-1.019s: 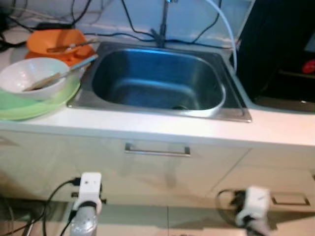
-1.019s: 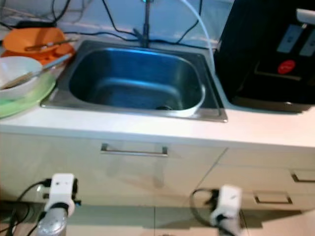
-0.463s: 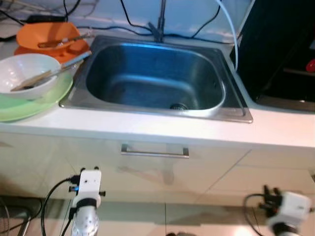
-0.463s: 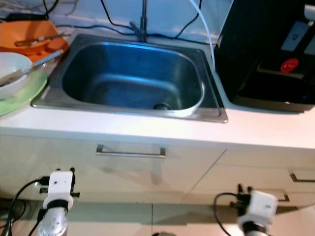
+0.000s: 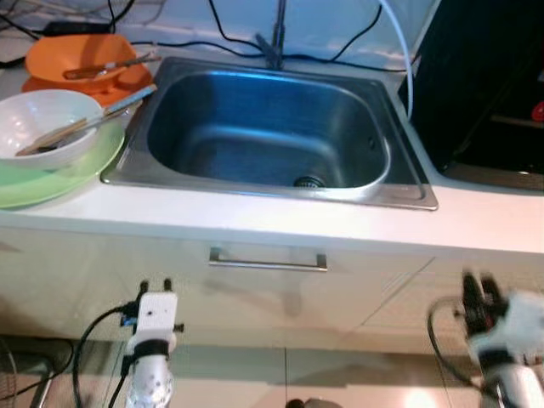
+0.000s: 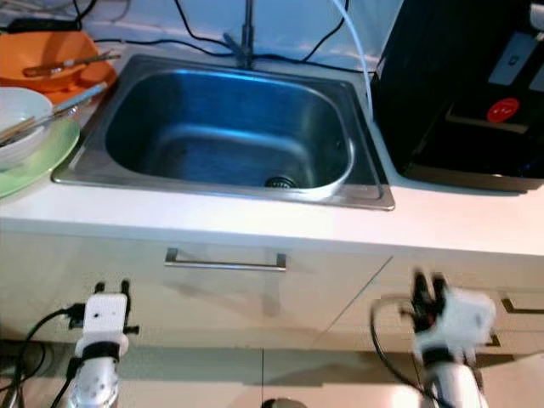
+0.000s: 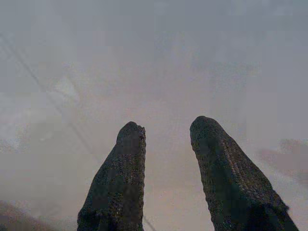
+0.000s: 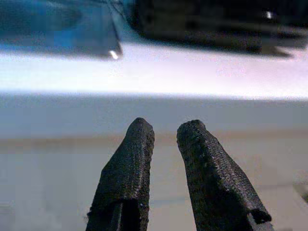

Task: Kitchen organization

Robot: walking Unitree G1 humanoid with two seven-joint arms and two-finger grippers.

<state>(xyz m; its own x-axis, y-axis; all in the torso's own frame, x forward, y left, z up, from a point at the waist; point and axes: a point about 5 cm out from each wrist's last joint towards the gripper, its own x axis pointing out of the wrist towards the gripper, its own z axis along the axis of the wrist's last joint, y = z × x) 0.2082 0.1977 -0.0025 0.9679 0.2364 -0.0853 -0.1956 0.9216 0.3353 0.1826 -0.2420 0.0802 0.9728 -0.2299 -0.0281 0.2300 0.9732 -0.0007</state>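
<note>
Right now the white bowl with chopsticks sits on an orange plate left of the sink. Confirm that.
Not quite. The white bowl with chopsticks sits on a green plate, not an orange one, left of the sink. The left eye view shows it; the orange dishes lie farther back.

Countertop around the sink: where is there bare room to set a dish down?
The white counter strip in front of the sink is bare, widening toward the black appliance. The sink basin holds nothing. Left of the sink is crowded: white bowl on green plate, orange bowl behind.
</note>
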